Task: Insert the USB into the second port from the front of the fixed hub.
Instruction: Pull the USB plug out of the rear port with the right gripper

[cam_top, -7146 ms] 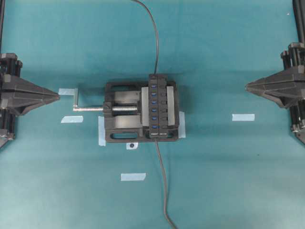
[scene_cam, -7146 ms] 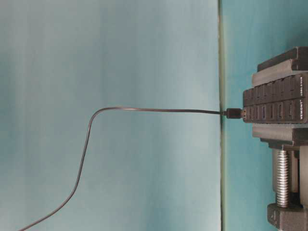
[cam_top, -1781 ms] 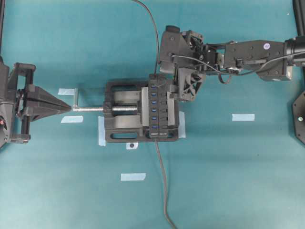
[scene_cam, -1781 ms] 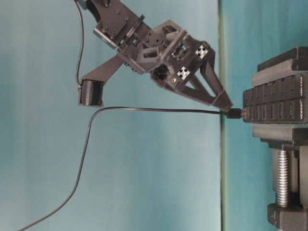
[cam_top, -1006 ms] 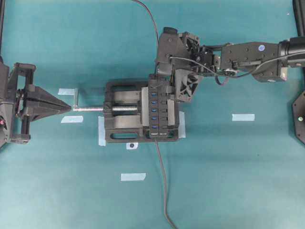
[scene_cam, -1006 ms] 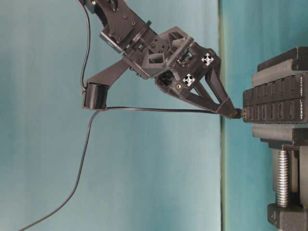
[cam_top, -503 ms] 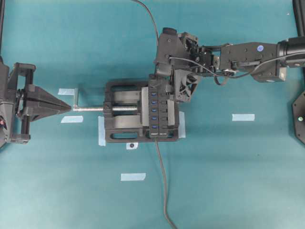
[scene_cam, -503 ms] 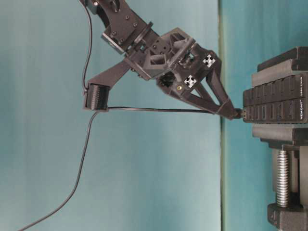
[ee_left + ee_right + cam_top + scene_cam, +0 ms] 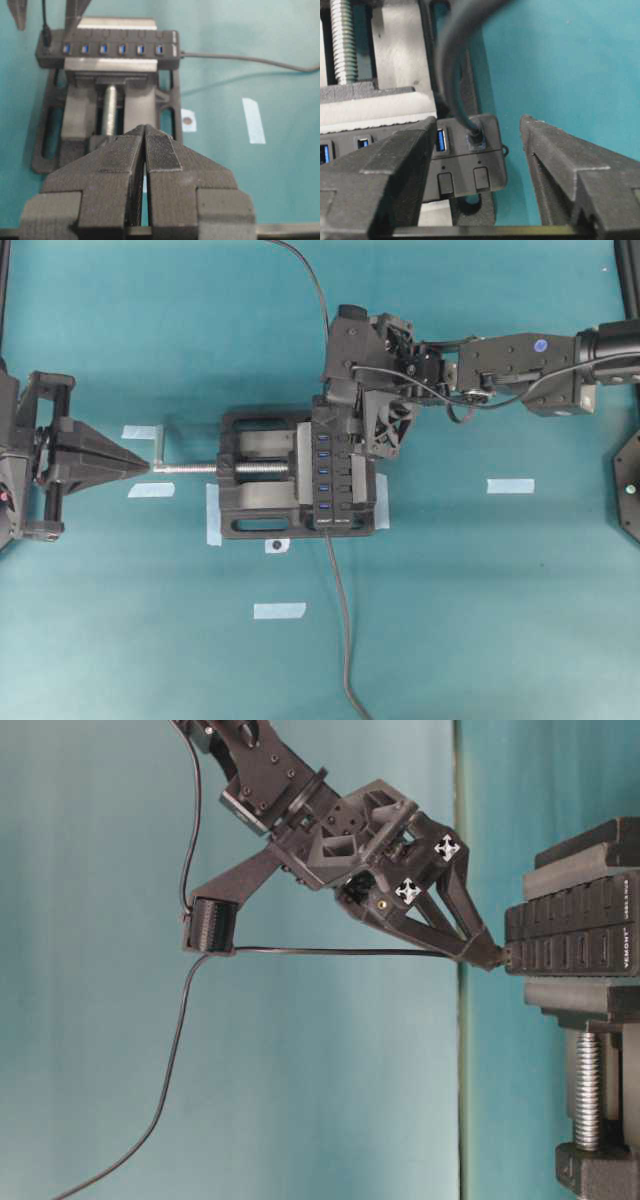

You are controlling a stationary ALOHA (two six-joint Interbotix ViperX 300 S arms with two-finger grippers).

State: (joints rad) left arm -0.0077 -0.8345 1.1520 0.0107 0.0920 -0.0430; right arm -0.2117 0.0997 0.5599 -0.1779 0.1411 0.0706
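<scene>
The fixed hub [image 9: 333, 465] is a long black bar with blue ports, clamped in a black vise [image 9: 255, 480]. The USB [image 9: 475, 136] sits plugged into the last port at the hub's far end, and its dark cable [image 9: 318, 290] runs off toward the back. My right gripper [image 9: 477, 150] is lowered over that end with its fingers [image 9: 395, 160] standing apart on either side of the USB, not touching it. At table level its fingertips [image 9: 488, 955] reach the USB. My left gripper [image 9: 120, 462] is shut and empty, close to the vise's screw handle.
The hub's own cable [image 9: 340, 620] leaves its near end toward the front edge. The vise's silver screw [image 9: 195, 467] points left. Pale tape strips [image 9: 510, 485] lie on the teal mat, one in front [image 9: 279, 610] and others at the left [image 9: 140, 432].
My right gripper has moved far left and down to the USB, and its jaws have opened wide around it. The left arm has moved down.
</scene>
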